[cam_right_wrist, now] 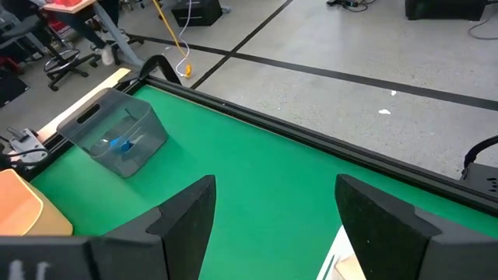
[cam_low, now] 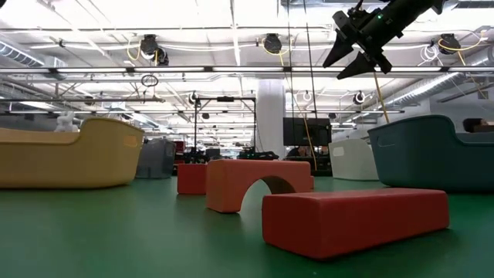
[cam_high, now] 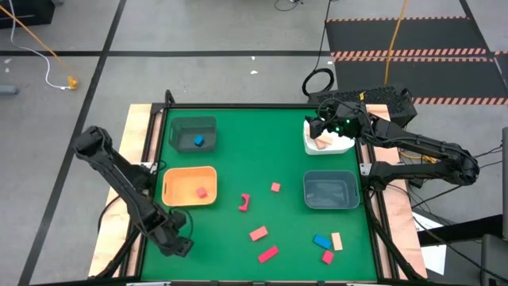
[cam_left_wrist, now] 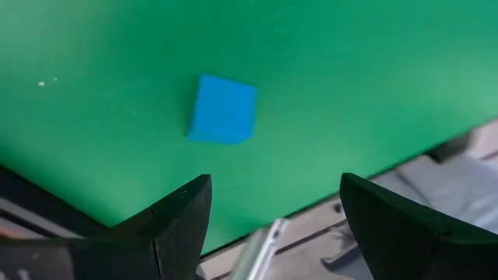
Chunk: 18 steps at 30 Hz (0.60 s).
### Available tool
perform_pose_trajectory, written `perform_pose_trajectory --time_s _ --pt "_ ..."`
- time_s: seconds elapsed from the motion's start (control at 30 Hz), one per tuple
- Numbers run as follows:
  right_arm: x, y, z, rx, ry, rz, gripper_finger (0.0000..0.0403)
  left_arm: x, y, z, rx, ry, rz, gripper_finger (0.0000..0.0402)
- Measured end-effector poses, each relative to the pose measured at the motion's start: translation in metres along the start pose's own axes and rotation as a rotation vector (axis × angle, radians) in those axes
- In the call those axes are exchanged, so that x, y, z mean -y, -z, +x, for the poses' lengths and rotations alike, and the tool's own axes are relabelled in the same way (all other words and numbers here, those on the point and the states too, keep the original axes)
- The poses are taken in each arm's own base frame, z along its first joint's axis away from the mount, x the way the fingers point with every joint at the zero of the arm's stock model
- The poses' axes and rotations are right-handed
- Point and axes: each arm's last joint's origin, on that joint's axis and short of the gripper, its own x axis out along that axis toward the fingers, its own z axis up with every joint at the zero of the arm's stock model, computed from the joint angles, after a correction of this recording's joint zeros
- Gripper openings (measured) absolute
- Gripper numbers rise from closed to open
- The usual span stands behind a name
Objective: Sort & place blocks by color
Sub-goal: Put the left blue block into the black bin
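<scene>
My left gripper [cam_left_wrist: 276, 185] is open at the table's near-left corner [cam_high: 176, 242], fingers just short of a blue cube [cam_left_wrist: 223, 109] that lies flat on the green mat; the high view hides this cube. My right gripper [cam_high: 320, 127] hangs open and empty above the white bin [cam_high: 327, 143], high in the low view [cam_low: 356, 54]. On the mat lie a red curved piece [cam_high: 244, 202], a pink cube [cam_high: 275, 187], two red bars [cam_high: 258, 233] [cam_high: 268, 253], a blue block [cam_high: 321, 241], a tan bar [cam_high: 336, 241] and a red block [cam_high: 327, 257].
The dark green bin [cam_high: 193, 133] holds a blue block [cam_right_wrist: 118, 144]. A red block [cam_high: 202, 192] lies in the orange bin [cam_high: 189, 187]. Tan pieces sit in the white bin. The grey-blue bin [cam_high: 331, 191] stands near the right edge. The pink cube and the red curved piece lie in the table's middle.
</scene>
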Motion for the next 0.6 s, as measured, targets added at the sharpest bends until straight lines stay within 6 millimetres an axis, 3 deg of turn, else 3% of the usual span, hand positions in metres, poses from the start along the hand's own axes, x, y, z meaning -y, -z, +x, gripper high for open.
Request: perform_pose_trajectory --time_s 0.37,0.6 --pt "0.000 0.000 0.000 0.000 0.000 0.000 0.0254 -0.006 -0.010 0.021 0.054 -0.166 0.053 0.0282" --pt "0.000 0.000 0.000 0.000 0.000 0.000 0.0254 -0.005 -0.011 0.027 0.053 -0.175 0.083 0.0282"
